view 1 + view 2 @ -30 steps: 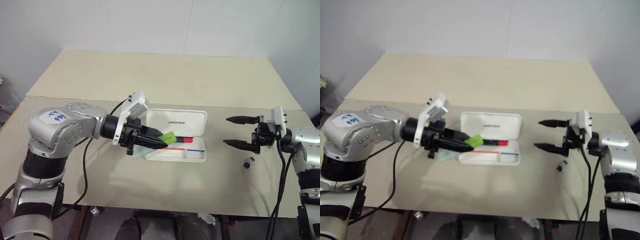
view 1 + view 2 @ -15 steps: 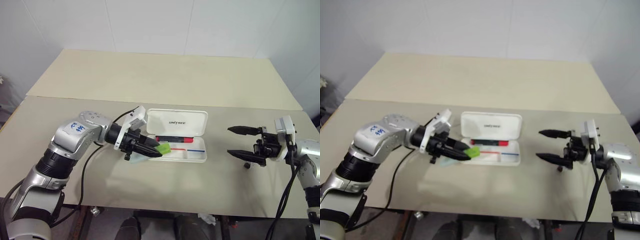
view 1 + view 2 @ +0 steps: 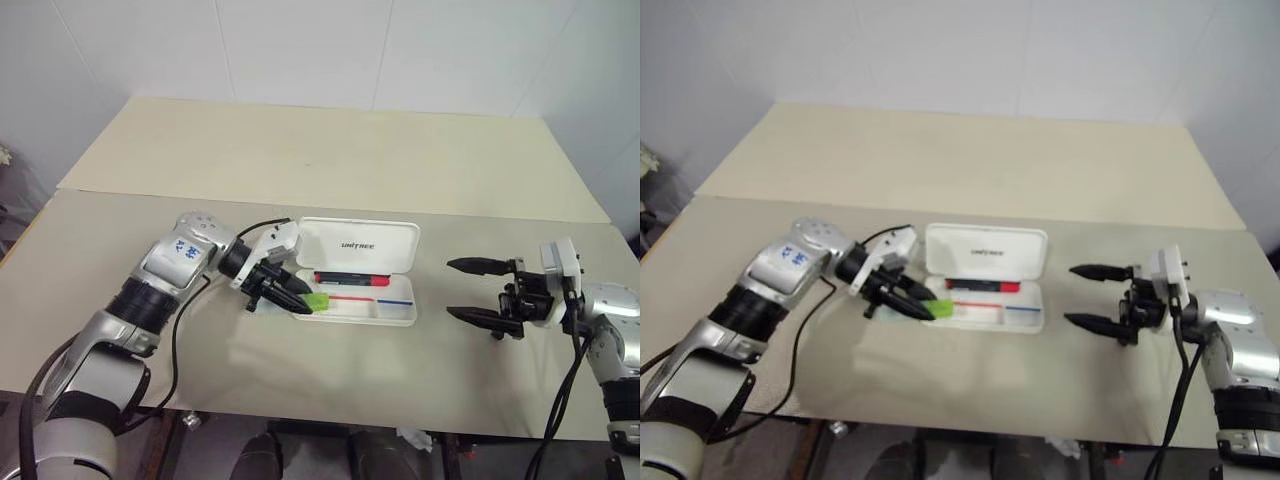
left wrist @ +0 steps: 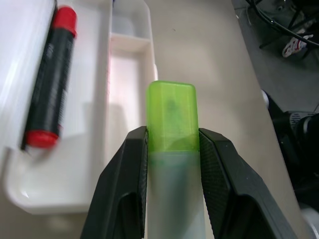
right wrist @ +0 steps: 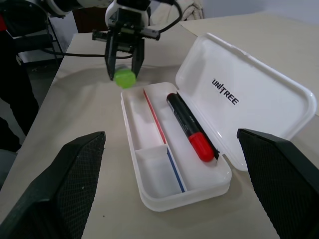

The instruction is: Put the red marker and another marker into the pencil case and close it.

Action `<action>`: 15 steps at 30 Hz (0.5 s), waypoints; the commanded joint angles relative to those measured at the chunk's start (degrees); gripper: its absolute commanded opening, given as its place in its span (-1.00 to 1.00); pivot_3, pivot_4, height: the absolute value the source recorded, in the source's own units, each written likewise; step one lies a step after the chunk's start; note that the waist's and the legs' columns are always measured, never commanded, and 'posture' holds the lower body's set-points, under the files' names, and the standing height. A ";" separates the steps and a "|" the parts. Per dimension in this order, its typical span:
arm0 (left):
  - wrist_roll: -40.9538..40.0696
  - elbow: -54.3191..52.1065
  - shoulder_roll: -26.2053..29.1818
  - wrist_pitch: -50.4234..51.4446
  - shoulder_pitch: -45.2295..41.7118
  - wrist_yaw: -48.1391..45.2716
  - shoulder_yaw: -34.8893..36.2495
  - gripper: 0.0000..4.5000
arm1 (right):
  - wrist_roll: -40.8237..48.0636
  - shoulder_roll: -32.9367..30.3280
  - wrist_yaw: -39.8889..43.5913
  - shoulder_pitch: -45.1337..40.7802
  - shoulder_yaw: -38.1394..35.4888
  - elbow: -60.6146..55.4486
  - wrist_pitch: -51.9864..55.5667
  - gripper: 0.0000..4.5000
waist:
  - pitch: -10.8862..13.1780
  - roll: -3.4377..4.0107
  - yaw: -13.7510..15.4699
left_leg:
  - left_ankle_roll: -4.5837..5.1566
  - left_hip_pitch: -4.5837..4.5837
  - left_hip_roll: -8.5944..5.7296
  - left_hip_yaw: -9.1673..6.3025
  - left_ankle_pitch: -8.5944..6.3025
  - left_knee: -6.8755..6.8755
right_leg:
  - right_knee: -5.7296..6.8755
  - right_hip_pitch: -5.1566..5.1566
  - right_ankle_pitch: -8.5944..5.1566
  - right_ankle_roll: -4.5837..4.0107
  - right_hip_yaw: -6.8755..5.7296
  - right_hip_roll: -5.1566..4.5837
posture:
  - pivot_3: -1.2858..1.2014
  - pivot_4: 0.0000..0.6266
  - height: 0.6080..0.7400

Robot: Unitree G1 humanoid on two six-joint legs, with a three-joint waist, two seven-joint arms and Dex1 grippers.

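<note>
- Left gripper [image 3: 300, 297] clamped on the green-capped marker [image 3: 318, 301], fingers [image 4: 127, 179] pressing both sides of the pale body just behind the bright green cap.
- Held just over the left end of the pencil case [image 3: 372, 312], green cap pointing across the tray's near-left corner; whether touching the rim, impossible to tell.
- Pencil case lying open near the middle of the tan surface [image 3: 330, 165], lid [image 3: 362, 245] tipped back on the far side with dark lettering facing up.
- Inside the tray, a red and blue stripe along a divider, plus a small walled compartment at the right end.
- Red marker [image 3: 350, 278] resting flat in the rear channel beside the hinge, black barrel, red at both ends, lengthwise along the case.
- Apart from the green-capped marker, separated by the divider.
- Right of the case, a bare stretch of surface.
- Right gripper [image 3: 478, 290] well apart from the case, fingers spread wide and holding nothing, tips aimed leftward at the case.
- Seen from the right wrist, open tray between the two dark fingers [image 5: 65, 172], with the left gripper and the green cap beyond the tray's far end.
</note>
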 commanded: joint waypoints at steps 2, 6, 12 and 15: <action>2.23 4.29 -2.91 -1.62 -4.46 -1.46 0.51 -0.50 | 0.01 0.48 -0.21 0.55 -1.07 -2.53 -0.12 1.00 | 0.00 0.00 -0.01 | 0.00 0.00 -0.01 0.00 0.00 0.01 | 0.00 0.00 0.00 0.01 0.00 0.00 | 0.03 -0.52 1.00; 4.10 6.46 -5.46 -0.76 -6.31 -2.15 -0.48 -0.50 | -0.22 0.83 -0.68 0.83 -1.04 -2.99 -0.10 1.00 | 0.00 0.00 -0.11 | 0.01 -0.03 -0.01 0.00 -0.01 0.02 | 0.00 -0.01 -0.01 0.01 0.01 0.00 | 0.03 -0.52 1.00; 7.20 11.33 -9.93 0.23 -9.72 -1.38 -0.95 -0.50 | -0.87 1.35 -0.95 0.85 -0.64 -2.98 -0.39 1.00 | 0.00 -0.01 -0.07 | 0.02 -0.04 -0.02 -0.01 -0.01 0.08 | 0.04 -0.03 -0.01 0.03 0.00 0.00 | 0.03 -0.52 1.00; 8.70 13.45 -12.10 -0.24 -10.68 -1.00 -1.11 -0.50 | -1.15 1.80 -1.36 1.01 -0.56 -3.43 -0.38 1.00 | 0.00 -0.01 -0.06 | 0.03 -0.04 -0.04 -0.01 -0.02 0.10 | 0.05 -0.01 -0.02 0.03 0.01 -0.01 | 0.03 -0.52 1.00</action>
